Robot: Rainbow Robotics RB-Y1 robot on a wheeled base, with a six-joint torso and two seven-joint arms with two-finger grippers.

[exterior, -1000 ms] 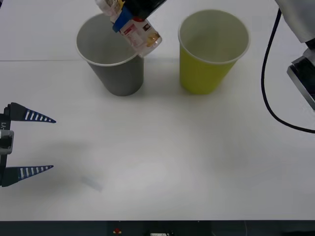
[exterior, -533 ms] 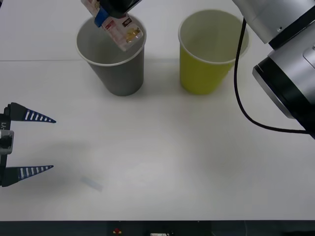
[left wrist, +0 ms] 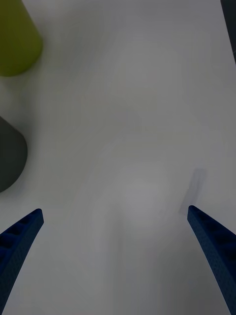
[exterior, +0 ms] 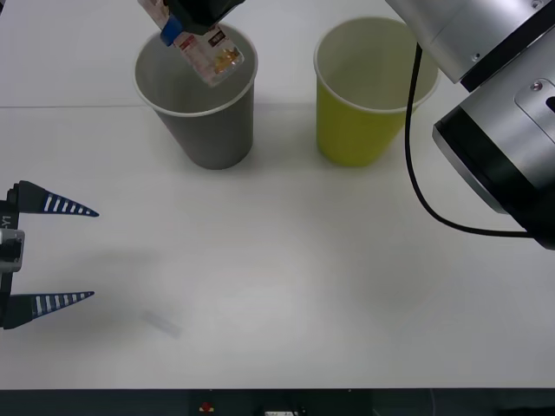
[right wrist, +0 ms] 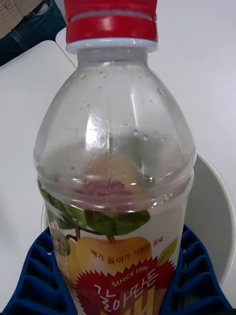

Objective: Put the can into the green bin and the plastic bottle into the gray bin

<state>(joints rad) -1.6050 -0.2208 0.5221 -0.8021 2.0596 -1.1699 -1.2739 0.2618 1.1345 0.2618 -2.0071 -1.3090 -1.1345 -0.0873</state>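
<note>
The plastic bottle [exterior: 214, 55], clear with a red cap and a yellow and red label, hangs tilted over the mouth of the gray bin [exterior: 214, 134]. My right gripper [exterior: 180, 24] is shut on it at the back of the table. In the right wrist view the blue fingers [right wrist: 35, 275] clamp the bottle [right wrist: 115, 162] at its label, with the gray bin's inside [right wrist: 212, 216] behind it. The green bin [exterior: 354, 134] stands to the right of the gray one. The can is out of view. My left gripper [exterior: 93, 254] waits open at the table's left edge, holding nothing.
My right arm's silver body [exterior: 499, 121] and its black cable [exterior: 414, 165] hang over the table's right side, close to the green bin. A small pale strip [exterior: 162, 323] lies on the white table near the left gripper. The left wrist view shows both bins [left wrist: 14, 42] [left wrist: 10, 157].
My right gripper has carried the bottle left, from beyond the gray bin's right rim to over its mouth. The right arm's body has swung further into view. The left arm has stayed still.
</note>
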